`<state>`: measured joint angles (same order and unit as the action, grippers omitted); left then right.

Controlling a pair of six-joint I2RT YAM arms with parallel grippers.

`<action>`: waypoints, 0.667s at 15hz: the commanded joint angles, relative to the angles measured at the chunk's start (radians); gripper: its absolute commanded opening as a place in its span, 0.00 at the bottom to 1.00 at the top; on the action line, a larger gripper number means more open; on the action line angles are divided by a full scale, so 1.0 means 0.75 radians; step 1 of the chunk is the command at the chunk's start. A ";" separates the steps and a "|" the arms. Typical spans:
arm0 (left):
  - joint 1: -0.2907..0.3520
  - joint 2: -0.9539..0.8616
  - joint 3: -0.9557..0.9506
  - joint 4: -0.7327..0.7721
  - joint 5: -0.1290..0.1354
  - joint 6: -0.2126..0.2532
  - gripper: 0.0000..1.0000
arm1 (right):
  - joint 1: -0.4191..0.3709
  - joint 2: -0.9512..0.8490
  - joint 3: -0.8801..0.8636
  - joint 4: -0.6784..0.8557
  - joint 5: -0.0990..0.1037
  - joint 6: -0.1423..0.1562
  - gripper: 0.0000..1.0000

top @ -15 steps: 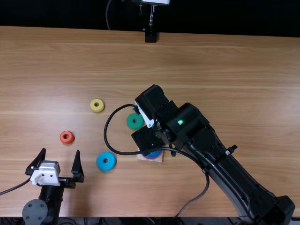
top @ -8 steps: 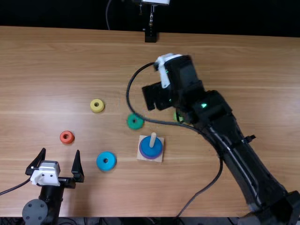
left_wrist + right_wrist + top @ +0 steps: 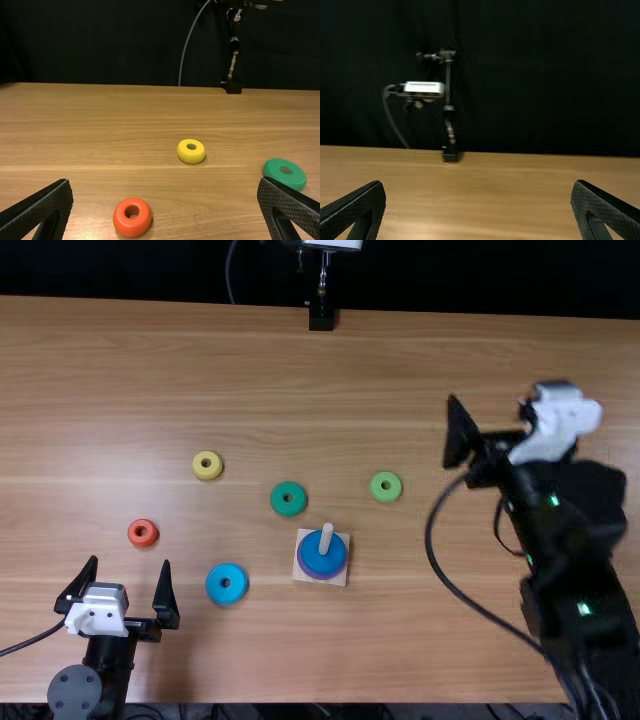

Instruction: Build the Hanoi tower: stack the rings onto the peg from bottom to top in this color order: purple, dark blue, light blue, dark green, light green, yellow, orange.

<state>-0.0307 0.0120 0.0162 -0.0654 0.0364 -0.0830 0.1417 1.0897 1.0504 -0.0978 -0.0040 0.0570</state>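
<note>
Pale wood made up the upright peg (image 3: 327, 531) and its square base (image 3: 341, 581), and from where I stood I could see two rings threaded on it: a flat purple ring (image 3: 322, 577) at the bottom, a dark blue ring (image 3: 318, 561) above. By my reckoning the third step was in hand, the light blue ring (image 3: 226, 583), which lay flat on the brown wooden table (image 3: 420, 640), just beside the base on the left arm's side. That called for a grip across its rim, a lift clear of the peg's tip, then a square lowering so the hole met the post.

Neither gripper had hold of anything. The black left gripper (image 3: 129, 562) had its fingers spread wide near the table's near edge; the black right gripper (image 3: 479, 181), off on its own arm's side, was likewise released, fingers well apart.

Seven rings, I counted, one of each colour. Two sat on the one peg and its one base; five were loose: the light blue, a dark green ring (image 3: 288, 512), a light green ring (image 3: 385, 497), a small yellow ring (image 3: 207, 474) and a small orange ring (image 3: 143, 542).
</note>
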 commanded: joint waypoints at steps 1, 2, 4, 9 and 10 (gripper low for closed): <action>0.008 -0.016 -0.022 -0.023 0.010 0.008 1.00 | -0.062 -0.183 -0.177 0.001 -0.004 -0.007 1.00; 0.008 -0.016 -0.022 -0.023 0.010 0.005 1.00 | -0.097 -0.340 -0.306 0.001 -0.004 -0.007 1.00; 0.008 -0.016 -0.022 -0.023 0.010 0.005 1.00 | -0.146 -0.647 -0.570 0.063 -0.004 -0.007 1.00; 0.008 -0.016 -0.022 -0.023 0.010 0.008 1.00 | -0.162 -1.291 -0.942 0.124 0.003 -0.020 1.00; 0.008 -0.016 -0.022 -0.023 0.010 0.008 1.00 | -0.164 -1.375 -0.963 0.109 0.005 -0.032 1.00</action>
<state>-0.0307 0.0116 0.0162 -0.0654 0.0364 -0.0826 0.0273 0.0769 0.3408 -0.0265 -0.0040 0.0460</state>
